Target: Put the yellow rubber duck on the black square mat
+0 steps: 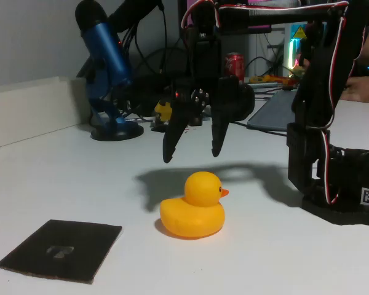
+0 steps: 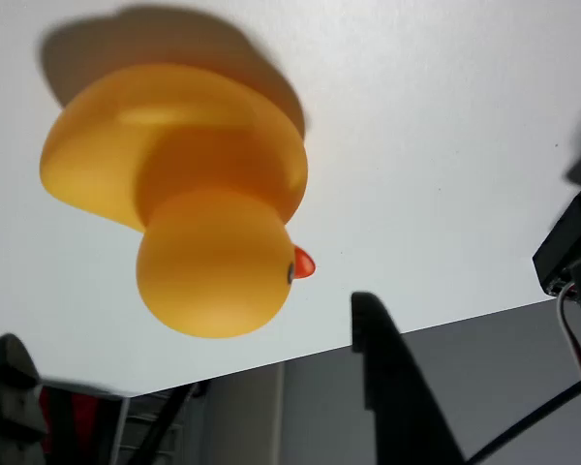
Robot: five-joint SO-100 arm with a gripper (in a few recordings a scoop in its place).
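The yellow rubber duck [image 1: 193,213] sits upright on the white table, orange beak to the right. Directly above it, a little clear of its head, hangs my black gripper [image 1: 192,153], open, with nothing between its fingers. In the wrist view the duck [image 2: 189,199] appears close up, and the gripper [image 2: 189,354] frames its head with one black fingertip [image 2: 382,373] at the right and the other at the lower left corner. The black square mat [image 1: 63,249] lies flat at the lower left of the fixed view, apart from the duck, with a faint grey mark at its centre.
The arm's black base [image 1: 335,184] stands at the right. A blue microphone on a round stand [image 1: 107,74] is at the back left, with cables, a red can [image 1: 234,64] and a laptop [image 1: 273,114] behind. A person's hand [image 1: 363,89] rests at the far right.
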